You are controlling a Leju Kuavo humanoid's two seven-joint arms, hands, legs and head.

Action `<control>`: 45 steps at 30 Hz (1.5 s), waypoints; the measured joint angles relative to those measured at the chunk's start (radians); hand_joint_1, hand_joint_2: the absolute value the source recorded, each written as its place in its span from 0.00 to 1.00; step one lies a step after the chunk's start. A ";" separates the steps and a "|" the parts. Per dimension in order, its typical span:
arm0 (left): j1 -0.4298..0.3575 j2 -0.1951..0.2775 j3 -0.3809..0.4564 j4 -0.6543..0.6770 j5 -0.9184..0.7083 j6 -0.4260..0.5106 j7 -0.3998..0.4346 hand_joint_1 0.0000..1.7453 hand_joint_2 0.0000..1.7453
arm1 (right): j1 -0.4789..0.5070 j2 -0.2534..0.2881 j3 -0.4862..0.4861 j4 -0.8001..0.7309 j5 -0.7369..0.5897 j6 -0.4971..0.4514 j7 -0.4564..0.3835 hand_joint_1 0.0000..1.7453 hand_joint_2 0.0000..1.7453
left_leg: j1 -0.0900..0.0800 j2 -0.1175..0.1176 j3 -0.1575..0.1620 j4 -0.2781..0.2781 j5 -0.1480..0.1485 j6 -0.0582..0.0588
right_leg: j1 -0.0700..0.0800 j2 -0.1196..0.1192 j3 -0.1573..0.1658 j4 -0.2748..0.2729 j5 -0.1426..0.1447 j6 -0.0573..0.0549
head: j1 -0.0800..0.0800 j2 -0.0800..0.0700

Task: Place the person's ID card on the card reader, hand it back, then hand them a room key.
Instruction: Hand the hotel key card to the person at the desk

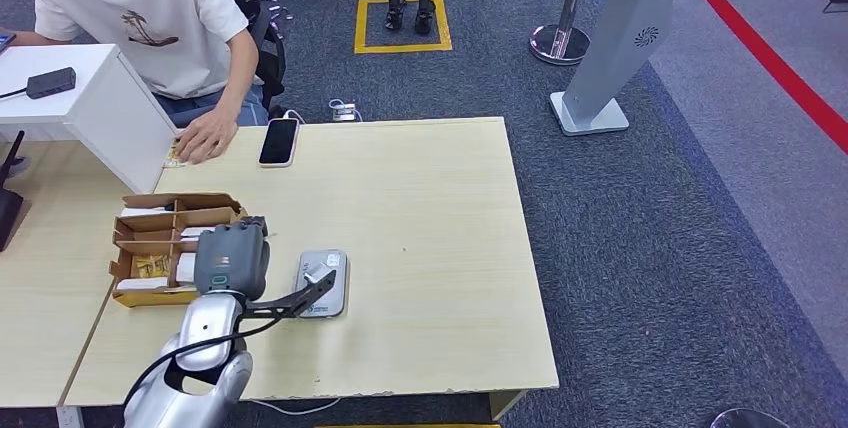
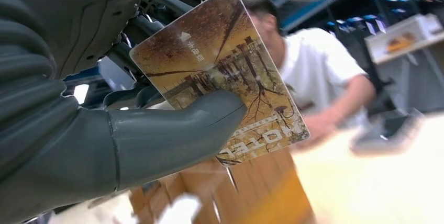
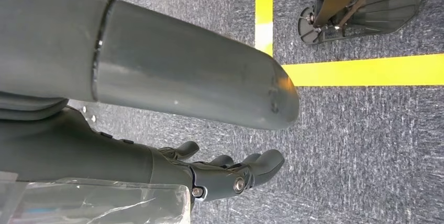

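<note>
Up close, the left robot hand (image 2: 120,114) pinches a glossy hotel key card printed with an autumn scene (image 2: 225,77) between thumb and fingers, above the brown cardboard divider box (image 1: 165,238) at the pale wooden desk's (image 1: 430,198) left side. Right of it lies the grey card reader (image 1: 325,283), then bare desktop to the right edge. The person's hand (image 1: 205,136) rests at the far edge beside a black phone (image 1: 279,141). The right robot hand (image 3: 230,174) hangs over carpet, fingers loosely curled, holding nothing.

From the left wrist, I saw the person in a white T-shirt (image 2: 319,72) only as a blur, and my grey thumb (image 2: 178,135) covered part of the brown picture-printed key card (image 2: 220,62).
</note>
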 joint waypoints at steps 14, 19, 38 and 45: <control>-0.199 0.135 0.040 -0.057 0.000 -0.038 0.024 1.00 1.00 | -0.001 0.000 0.000 0.000 0.036 0.012 0.005 0.00 0.00 | 0.000 0.000 0.000 0.000 0.000 0.000 | 0.000 0.000 -0.001 0.000 0.000 0.000 | 0.000 0.000; -0.266 0.171 0.074 -0.054 0.000 -0.043 0.031 1.00 1.00 | -0.001 0.000 0.000 0.000 0.044 0.013 0.009 0.00 0.00 | 0.000 0.000 0.000 0.000 0.000 -0.001 | 0.000 0.000 -0.001 0.000 0.000 0.000 | 0.000 0.000; -0.342 0.224 0.170 0.130 0.000 -0.022 0.023 1.00 1.00 | -0.004 -0.001 0.000 -0.001 0.049 0.013 0.016 0.00 0.00 | 0.000 0.000 0.000 0.000 0.000 -0.001 | 0.000 0.001 -0.001 0.000 0.000 0.000 | 0.000 0.000; -0.355 0.214 0.170 0.154 0.000 -0.023 0.015 1.00 1.00 | -0.004 -0.001 0.000 -0.001 0.047 0.012 0.018 0.00 0.00 | 0.000 0.001 0.000 0.000 0.000 0.000 | 0.000 0.002 -0.002 0.000 0.000 0.000 | 0.000 0.000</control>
